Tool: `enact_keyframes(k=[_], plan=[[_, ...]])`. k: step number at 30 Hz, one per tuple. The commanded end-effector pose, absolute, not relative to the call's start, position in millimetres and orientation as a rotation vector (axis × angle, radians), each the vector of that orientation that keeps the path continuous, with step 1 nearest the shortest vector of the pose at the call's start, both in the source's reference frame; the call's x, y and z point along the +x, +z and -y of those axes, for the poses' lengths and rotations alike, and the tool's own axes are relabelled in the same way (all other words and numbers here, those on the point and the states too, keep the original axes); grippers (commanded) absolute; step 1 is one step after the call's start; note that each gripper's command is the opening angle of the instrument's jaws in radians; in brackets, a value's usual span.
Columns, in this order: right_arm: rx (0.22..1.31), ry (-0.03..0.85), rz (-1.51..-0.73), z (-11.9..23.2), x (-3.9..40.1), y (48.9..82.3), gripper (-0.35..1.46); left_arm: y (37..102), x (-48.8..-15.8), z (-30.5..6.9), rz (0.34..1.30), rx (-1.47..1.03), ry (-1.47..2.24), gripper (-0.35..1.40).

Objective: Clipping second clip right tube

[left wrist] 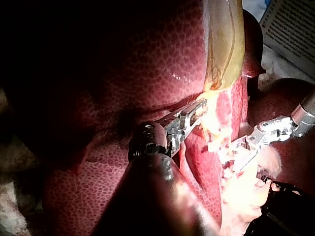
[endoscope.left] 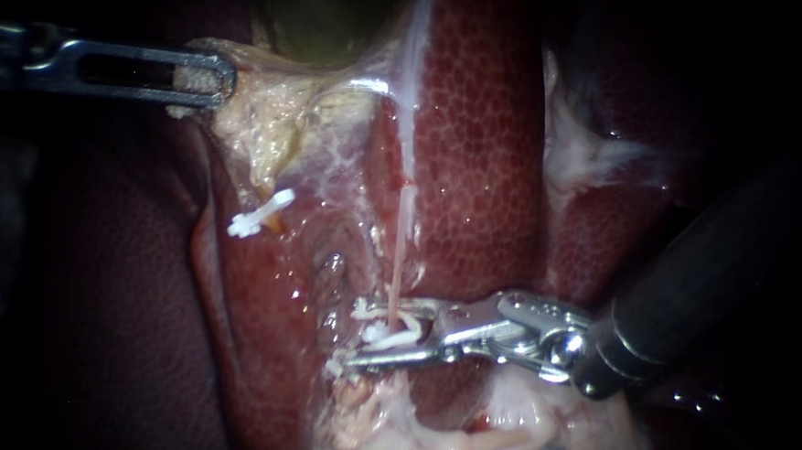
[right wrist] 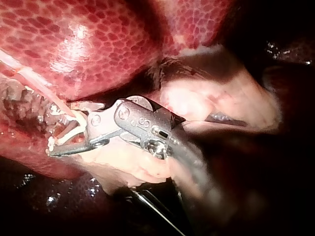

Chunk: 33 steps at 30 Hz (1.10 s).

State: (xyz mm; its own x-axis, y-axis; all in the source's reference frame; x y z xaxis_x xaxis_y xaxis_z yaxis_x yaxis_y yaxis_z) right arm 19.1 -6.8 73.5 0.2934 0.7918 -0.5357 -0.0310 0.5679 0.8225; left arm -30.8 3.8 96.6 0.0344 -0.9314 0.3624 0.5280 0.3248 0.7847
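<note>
Right instrument (endoscope.left: 368, 333): carries a white clip (endoscope.left: 393, 333) between part-spread jaws, both touching it, astride the thin right tube (endoscope.left: 402, 243) low against the liver (endoscope.left: 478, 147), likely so the legs close squarely across. Left instrument (endoscope.left: 209, 79): pinches pale tissue at the gallbladder (endoscope.left: 329, 20) edge, seemingly keeping that tube taut. Leaves the other clip (endoscope.left: 260, 213) well clear.

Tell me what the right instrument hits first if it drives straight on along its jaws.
Right instrument: it would probably meet the thin right tube first, which already crosses between its jaws by the loaded white clip. Past the tips lies wet tissue; depth there is unclear.
</note>
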Motion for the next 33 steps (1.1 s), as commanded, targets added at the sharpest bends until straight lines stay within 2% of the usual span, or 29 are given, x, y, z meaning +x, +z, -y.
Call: enact_keyframes(k=[1,4,8,9,33], plan=[[0.808,0.634,-1.153,6.7,18.8,73.6,0.29,96.6,-30.8,-3.8,0.995,0.51,-1.199,-0.35],[0.809,0.632,-1.153,6.7,18.4,73.7,0.09,96.6,-30.8,-3.8,0.995,0.51,-1.199,-0.35],[0.818,0.639,-1.149,6.6,17.8,73.8,-0.32,96.6,-30.8,-3.8,0.995,0.51,-1.199,-0.35],[0.822,0.644,-1.147,6.6,17.7,73.8,-0.35,96.6,-30.8,-3.8,0.995,0.51,-1.199,-0.35],[0.835,0.627,-1.149,6.6,17.4,74.0,-0.35,96.6,-30.8,-3.8,0.995,0.51,-1.199,-0.35]])
